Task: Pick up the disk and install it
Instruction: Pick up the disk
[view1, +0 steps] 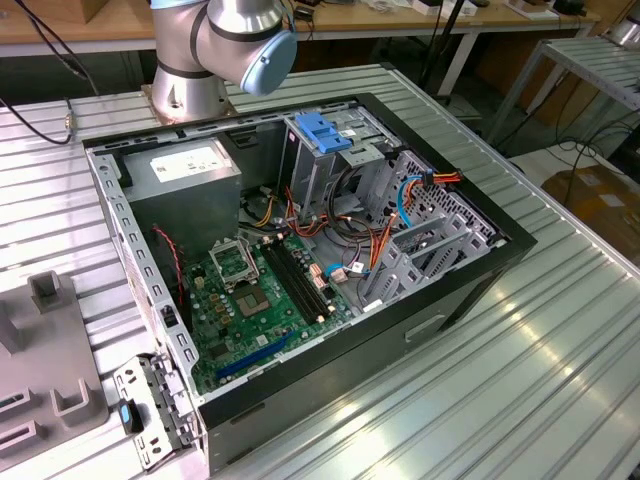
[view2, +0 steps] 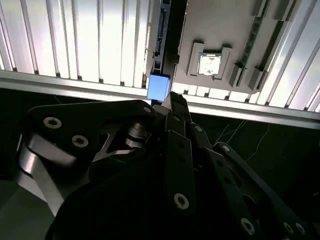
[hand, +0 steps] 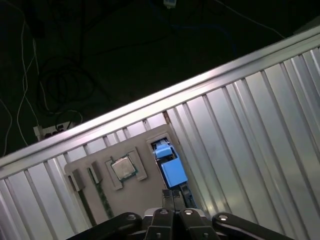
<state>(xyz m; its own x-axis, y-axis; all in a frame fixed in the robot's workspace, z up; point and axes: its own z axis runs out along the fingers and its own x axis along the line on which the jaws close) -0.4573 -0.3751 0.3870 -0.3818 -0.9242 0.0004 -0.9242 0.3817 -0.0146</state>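
One open computer case (view1: 470, 290) is sitting on the worktop (view1: 540, 380); one tray (hand: 145, 197) is holding one chip (hand: 124, 168) and one disk (hand: 175, 172).

The white sticker (view1: 185, 162) bears print, seemingly too small to read.

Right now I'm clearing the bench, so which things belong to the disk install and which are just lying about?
Job: disk; end effector nearest it; open computer case.
Not the job: processor chip on the grey fixture plate; power supply; motherboard.
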